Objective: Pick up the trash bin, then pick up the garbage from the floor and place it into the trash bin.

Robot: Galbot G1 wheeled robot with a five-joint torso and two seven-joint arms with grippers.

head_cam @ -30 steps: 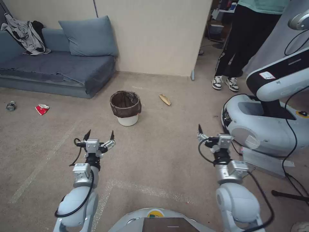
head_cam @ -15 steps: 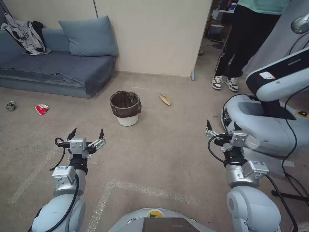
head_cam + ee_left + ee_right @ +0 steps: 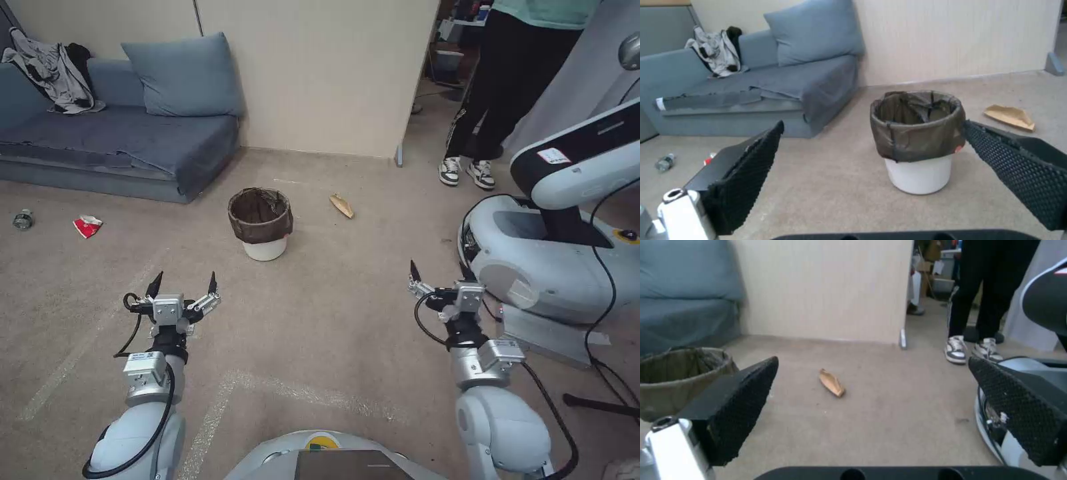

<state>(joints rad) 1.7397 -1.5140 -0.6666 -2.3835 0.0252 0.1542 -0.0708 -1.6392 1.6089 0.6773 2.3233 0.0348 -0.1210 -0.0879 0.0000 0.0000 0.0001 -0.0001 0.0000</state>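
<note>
Setting: carpeted indoor room, part lounge, part robot test space. Evidence: low blue-grey sofa [image 3: 113, 143] with a large cushion [image 3: 183, 77] and crumpled clothing [image 3: 50, 70] against a beige partition wall [image 3: 320, 73]; taped lines [image 3: 213, 413] on the beige carpet [image 3: 333, 320]; a second white robot base [image 3: 553, 260] with trailing black cables [image 3: 603, 280]; cluttered shelving [image 3: 460, 33] beyond the partition.
</note>
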